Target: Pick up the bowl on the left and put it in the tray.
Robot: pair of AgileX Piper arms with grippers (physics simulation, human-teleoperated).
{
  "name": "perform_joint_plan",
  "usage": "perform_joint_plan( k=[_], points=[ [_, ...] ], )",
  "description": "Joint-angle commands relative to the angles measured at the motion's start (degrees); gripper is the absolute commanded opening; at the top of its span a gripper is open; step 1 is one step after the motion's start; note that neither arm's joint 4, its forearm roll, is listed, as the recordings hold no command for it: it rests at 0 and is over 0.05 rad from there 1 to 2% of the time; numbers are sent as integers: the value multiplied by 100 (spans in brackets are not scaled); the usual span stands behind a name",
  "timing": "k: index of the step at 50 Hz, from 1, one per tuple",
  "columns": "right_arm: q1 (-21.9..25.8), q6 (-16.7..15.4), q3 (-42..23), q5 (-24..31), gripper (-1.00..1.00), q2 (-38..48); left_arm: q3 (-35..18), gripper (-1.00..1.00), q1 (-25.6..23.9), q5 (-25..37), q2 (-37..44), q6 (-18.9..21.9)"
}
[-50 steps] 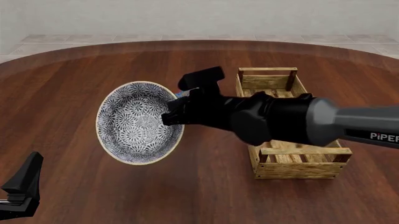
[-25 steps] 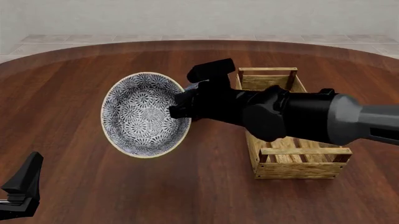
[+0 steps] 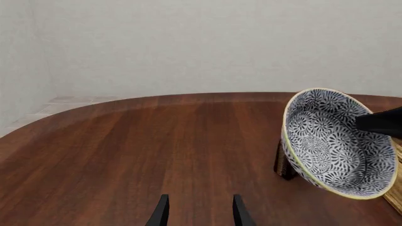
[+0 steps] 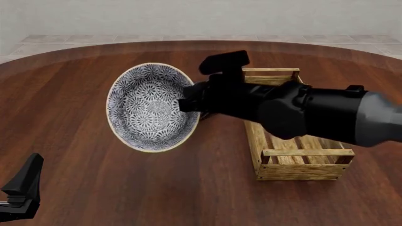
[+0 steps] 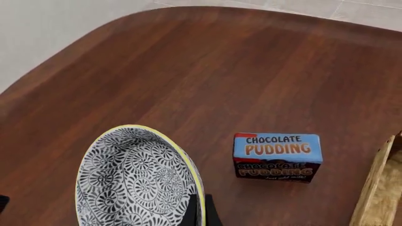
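The blue-and-white patterned bowl (image 4: 150, 107) hangs tilted above the table, its inside facing the front camera. My right gripper (image 4: 188, 104) is shut on the bowl's right rim; in the right wrist view the fingers (image 5: 199, 212) pinch the yellowish rim of the bowl (image 5: 135, 183). The wooden tray (image 4: 301, 170) lies to the right, partly hidden behind the right arm. My left gripper (image 4: 22, 193) rests low at the front left, far from the bowl; its fingers (image 3: 162, 212) stand apart with nothing between them. The left wrist view shows the bowl (image 3: 336, 143) in the air.
A blue chocolate pudding box (image 5: 277, 156) stands on the table between the bowl and the tray's edge (image 5: 377, 193); the front view hides it behind the arm. Bare wooden table (image 4: 82, 179) lies to the left and front.
The right gripper has carried the bowl upward and to the right, closer to the tray. The left arm has not moved.
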Motion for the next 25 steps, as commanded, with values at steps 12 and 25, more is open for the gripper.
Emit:
perform_joint_plan(
  k=[12,25],
  points=[
    [-157,-4,46,157,-100,-445,0,100,0,0,0,0],
    [-242,21,115,187,-100,-656,0,100,0,0,0,0]
  ],
)
